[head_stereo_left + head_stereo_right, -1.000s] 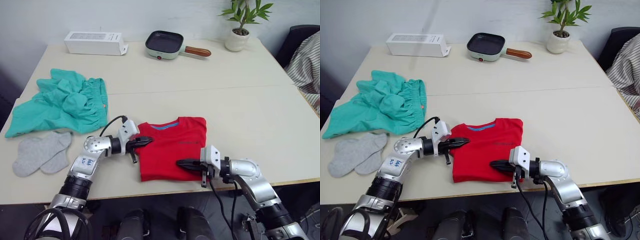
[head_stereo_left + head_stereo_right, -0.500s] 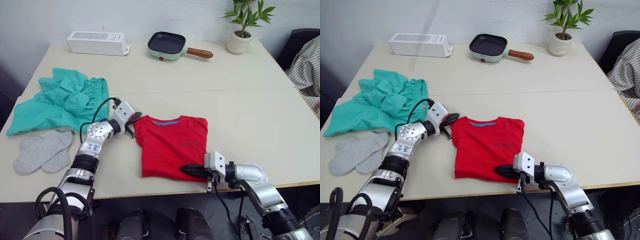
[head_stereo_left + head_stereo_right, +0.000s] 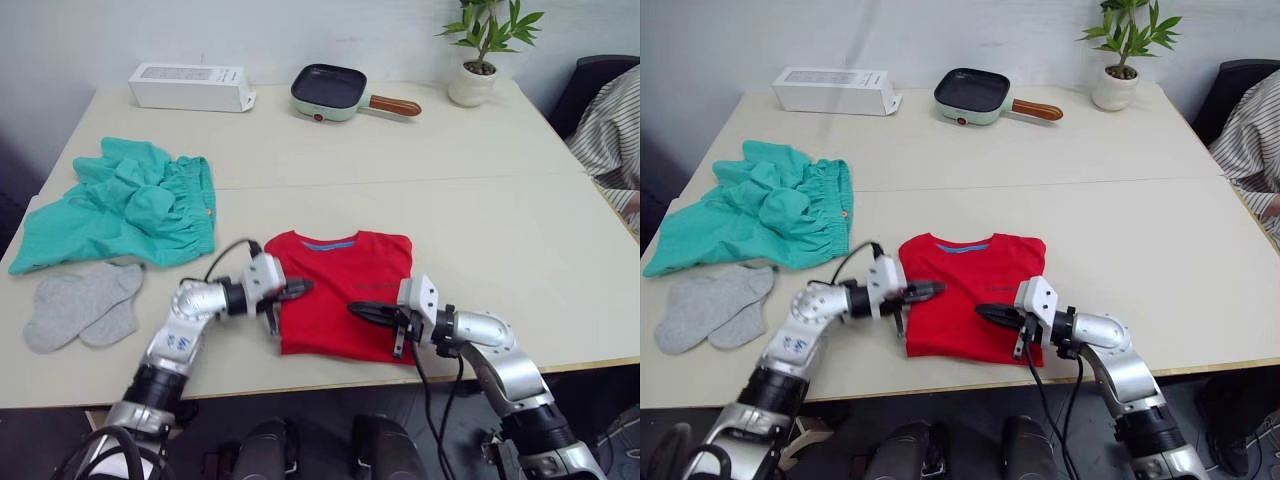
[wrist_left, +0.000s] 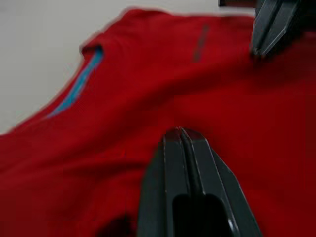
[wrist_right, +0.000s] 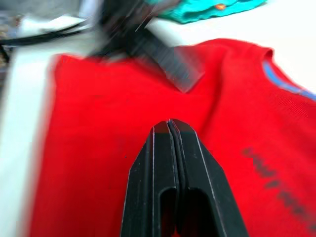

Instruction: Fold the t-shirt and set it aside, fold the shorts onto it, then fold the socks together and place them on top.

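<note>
Left end effector (image 3: pixel 297 289): we see its two black fingers pressed together with no cloth between them, the tips lying over the left part of the t-shirt (image 3: pixel 345 292). Half a second ago it stood off the shirt's far left corner, by the collar; it has swung back in over the cloth.
Right end effector (image 3: pixel 362 311): also closed on nothing, fingers flat and pointing left across the shirt's near right part. A moment ago it sat at the shirt's near hem; it has moved up onto the cloth.
T-shirt: folded into a compact red rectangle, blue neckband toward the far side, lying near the front edge of the tabletop (image 3: pixel 480 210), about mid-width. It has kept its place and shape over the last second.
Shorts (image 3: pixel 125 205): unfolded in a teal heap near the left edge, well apart from the shirt.
Socks (image 3: pixel 82 305): side by side, flat, near the front left corner, just in front of the shorts.
Step in hand: we judge both arms are smoothing or settling the finished fold, since neither holds fabric.
Meaning for the task: the shirt fold looks done; setting it aside, the shorts and the socks remain.
Risk: closed fingers dragging over the cloth could rumple the top layer.
</note>
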Robot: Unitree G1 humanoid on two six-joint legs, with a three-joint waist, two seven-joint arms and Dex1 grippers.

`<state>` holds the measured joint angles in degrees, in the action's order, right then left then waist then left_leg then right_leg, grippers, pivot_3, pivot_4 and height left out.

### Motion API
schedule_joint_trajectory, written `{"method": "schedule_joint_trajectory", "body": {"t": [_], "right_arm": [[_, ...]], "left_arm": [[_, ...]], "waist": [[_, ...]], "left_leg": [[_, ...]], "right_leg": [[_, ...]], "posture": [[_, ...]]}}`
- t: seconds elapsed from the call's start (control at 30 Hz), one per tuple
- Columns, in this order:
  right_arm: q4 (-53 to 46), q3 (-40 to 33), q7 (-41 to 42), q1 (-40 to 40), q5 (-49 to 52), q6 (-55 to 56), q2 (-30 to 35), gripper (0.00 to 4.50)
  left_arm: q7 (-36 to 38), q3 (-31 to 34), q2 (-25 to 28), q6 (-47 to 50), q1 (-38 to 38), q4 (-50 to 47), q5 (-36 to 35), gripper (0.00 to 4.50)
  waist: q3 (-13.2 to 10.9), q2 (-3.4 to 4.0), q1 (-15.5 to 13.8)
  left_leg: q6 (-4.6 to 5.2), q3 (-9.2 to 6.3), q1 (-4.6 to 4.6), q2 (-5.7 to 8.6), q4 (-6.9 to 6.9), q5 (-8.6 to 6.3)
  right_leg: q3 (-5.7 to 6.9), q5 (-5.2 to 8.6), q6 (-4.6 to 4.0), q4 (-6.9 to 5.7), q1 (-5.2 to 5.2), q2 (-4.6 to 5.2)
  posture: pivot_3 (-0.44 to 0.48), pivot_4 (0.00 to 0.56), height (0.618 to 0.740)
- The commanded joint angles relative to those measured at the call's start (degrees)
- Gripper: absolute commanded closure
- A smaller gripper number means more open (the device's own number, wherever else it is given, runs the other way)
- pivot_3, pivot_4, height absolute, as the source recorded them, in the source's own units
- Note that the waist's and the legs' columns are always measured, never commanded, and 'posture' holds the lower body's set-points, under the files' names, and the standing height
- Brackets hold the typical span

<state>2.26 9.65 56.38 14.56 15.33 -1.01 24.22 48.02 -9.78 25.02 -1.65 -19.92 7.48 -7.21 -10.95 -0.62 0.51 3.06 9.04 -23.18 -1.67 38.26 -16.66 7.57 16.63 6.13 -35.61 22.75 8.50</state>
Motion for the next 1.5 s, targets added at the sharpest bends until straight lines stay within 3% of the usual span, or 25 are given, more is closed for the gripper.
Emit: {"method": "schedule_joint_trajectory", "body": {"t": [0.03, 0.4, 0.53, 0.63, 0.77, 0.87, 1.0, 1.23, 1.4, 1.5], "right_arm": [[7.7, -2.4, -5.2, 3.9, -2.7, 4.2, -2.2, 4.49], [32.0, -12.9, -11.3, 17.7, -1.4, 7.6, -1.4, 4.49], [26.2, -13.7, -4.8, 18.4, 3.5, 6.8, -3.0, 4.49], [16.3, -9.4, -1.5, 16.5, 4.6, 2.7, -4.4, 4.49], [7.5, -2.2, -3.5, 13.3, 1.0, -1.8, -7.7, 4.49], [7.3, 1.4, -5.8, 11.5, -2.9, -0.4, -9.5, 4.49], [13.7, 1.1, -10.6, 12.0, -6.7, 3.1, -10.5, 4.49], [27.9, -6.1, -14.9, 18.5, -6.1, 5.5, -6.9, 4.49], [41.5, -11.6, -17.8, 25.2, -5.4, 6.6, -4.1, 4.49], [44.1, -14.2, -15.8, 27.4, -3.5, 8.0, -3.5, 4.49]], "left_arm": [[-2.7, -0.4, 0.6, 4.1, 3.6, -4.8, 1.9, 4.45], [-3.5, 1.5, 3.2, 4.1, 7.0, -4.3, 1.3, 4.45], [-0.3, 6.0, 1.4, 2.8, 5.4, -6.0, -7.4, 4.45], [0.9, 8.0, 0.4, 5.3, 3.7, -7.1, -11.8, 4.45], [-3.5, 7.9, -0.6, 7.1, 0.7, -5.2, -8.5, 4.45], [-7.7, 6.1, -0.9, 6.6, -0.7, -1.6, -3.0, 4.45], [-9.5, 5.0, -0.7, 6.9, -0.5, 0.5, 0.3, 4.45], [-8.7, 4.6, 1.0, 4.9, 2.5, 1.0, 2.3, 4.45], [-8.3, 6.8, 1.0, 1.3, 2.5, 3.1, 0.4, 4.45], [-5.5, 8.2, 0.9, -2.0, 2.1, 3.4, -2.3, 4.45]], "waist": [[0.0, 0.01, 0.0], [0.0, 0.07, 1.4], [0.0, 0.1, 1.7], [0.0, 0.17, 1.8], [0.0, 0.17, 1.4], [0.0, 0.17, 1.0], [0.0, 0.17, 1.1], [0.0, 0.16, 1.2], [0.0, 0.17, 1.3], [0.0, 0.17, 1.4]], "left_leg": [[0.0, 0.04, 0.0, 0.02, -0.01, 0.0], [-0.07, 0.06, 0.12, -0.02, -0.09, 0.04], [-0.08, 0.09, 0.12, -0.08, -0.11, 0.05], [-0.07, 0.08, 0.03, -0.09, -0.12, 0.06], [-0.07, 0.04, 0.02, -0.08, -0.1, 0.06], [-0.04, 0.05, 0.01, 0.0, -0.1, 0.06], [0.05, 0.1, -0.02, 0.15, -0.1, 0.04], [-0.05, 0.08, 0.03, 0.04, -0.11, 0.04], [-0.04, 0.1, 0.06, 0.02, -0.1, 0.06], [-0.04, 0.11, 0.06, -0.01, -0.11, 0.06]], "right_leg": [[0.0, 0.0, 0.0, 0.0, 0.01, 0.01], [-0.11, 0.04, -0.08, -0.05, -0.05, 0.0], [-0.09, 0.05, -0.09, -0.05, -0.03, -0.04], [-0.12, 0.05, -0.1, -0.25, 0.02, -0.03], [-0.11, 0.05, -0.09, -0.27, 0.02, -0.04], [-0.02, 0.04, -0.08, -0.27, 0.01, -0.04], [0.08, -0.01, 0.02, -0.24, 0.02, -0.06], [0.0, 0.0, 0.0, -0.23, 0.01, 0.01], [0.0, 0.0, -0.01, -0.24, 0.01, 0.0], [0.0, 0.02, -0.04, -0.24, 0.01, -0.02]], "posture": [[0.0, 0.15, 0.74], [0.0, 0.15, 0.74], [0.0, 0.15, 0.74], [0.0, 0.15, 0.74], [0.0, 0.15, 0.74], [0.0, 0.15, 0.74], [0.0, 0.15, 0.74], [0.0, 0.15, 0.74], [0.0, 0.15, 0.74], [0.0, 0.15, 0.74]]}}
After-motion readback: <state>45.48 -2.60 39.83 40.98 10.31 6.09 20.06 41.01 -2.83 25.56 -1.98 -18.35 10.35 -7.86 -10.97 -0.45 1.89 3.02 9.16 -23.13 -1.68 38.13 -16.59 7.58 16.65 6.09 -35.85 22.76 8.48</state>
